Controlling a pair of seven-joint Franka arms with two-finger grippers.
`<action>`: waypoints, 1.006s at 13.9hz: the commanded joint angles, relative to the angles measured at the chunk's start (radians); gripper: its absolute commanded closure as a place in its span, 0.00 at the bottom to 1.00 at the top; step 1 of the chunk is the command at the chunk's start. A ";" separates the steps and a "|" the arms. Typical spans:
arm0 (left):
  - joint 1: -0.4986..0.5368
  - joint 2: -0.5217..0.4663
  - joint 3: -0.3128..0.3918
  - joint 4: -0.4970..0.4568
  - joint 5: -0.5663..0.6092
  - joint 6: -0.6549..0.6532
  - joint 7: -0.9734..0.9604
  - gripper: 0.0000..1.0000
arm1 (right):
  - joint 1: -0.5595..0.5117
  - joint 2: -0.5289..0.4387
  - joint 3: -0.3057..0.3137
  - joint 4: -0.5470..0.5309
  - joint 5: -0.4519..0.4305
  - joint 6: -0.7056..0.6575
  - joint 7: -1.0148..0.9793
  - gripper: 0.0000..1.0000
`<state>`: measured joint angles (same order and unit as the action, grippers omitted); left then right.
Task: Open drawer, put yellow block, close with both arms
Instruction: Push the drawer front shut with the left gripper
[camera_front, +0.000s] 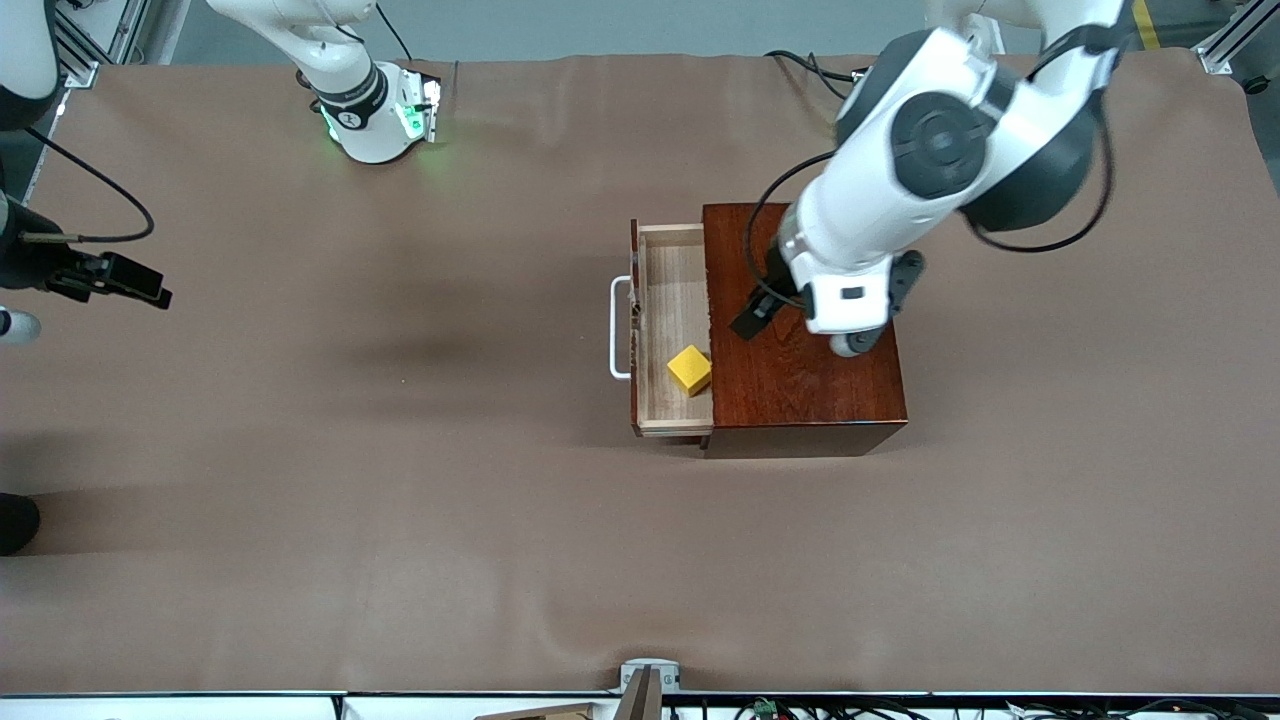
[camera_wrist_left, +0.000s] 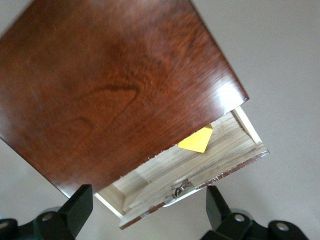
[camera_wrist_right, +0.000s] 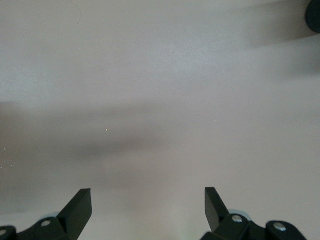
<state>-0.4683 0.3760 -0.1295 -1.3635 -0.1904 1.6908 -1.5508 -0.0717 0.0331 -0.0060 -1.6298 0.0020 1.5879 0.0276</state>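
Note:
The dark red-brown box (camera_front: 810, 385) stands mid-table with its drawer (camera_front: 672, 290) pulled out toward the right arm's end, white handle (camera_front: 618, 330) outermost. The yellow block (camera_front: 690, 370) lies inside the drawer, in the part nearer the front camera, and peeks out under the box top in the left wrist view (camera_wrist_left: 197, 141). My left gripper (camera_front: 760, 315) hangs open over the box top beside the drawer, nothing between its fingers (camera_wrist_left: 80, 207). My right gripper (camera_front: 140, 285) waits open over bare table at the right arm's end (camera_wrist_right: 148, 197).
A brown cloth covers the table (camera_front: 400, 480). The right arm's green-lit base (camera_front: 375, 115) stands at the back. A dark object (camera_front: 15, 520) sits at the right arm's end. A small fixture (camera_front: 648, 680) is at the front edge.

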 joint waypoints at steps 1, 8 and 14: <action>-0.059 0.064 0.005 0.027 -0.017 0.067 -0.200 0.00 | -0.020 -0.012 0.014 0.008 -0.002 -0.016 -0.018 0.00; -0.254 0.217 0.020 0.030 -0.008 0.388 -0.763 0.00 | -0.019 -0.010 0.015 0.013 0.000 -0.016 -0.018 0.00; -0.346 0.270 0.027 0.009 0.162 0.376 -0.870 0.00 | -0.019 -0.010 0.015 0.022 0.000 -0.016 -0.017 0.00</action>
<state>-0.7817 0.6366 -0.1144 -1.3619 -0.0986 2.0739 -2.3838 -0.0717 0.0307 -0.0052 -1.6165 0.0020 1.5848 0.0242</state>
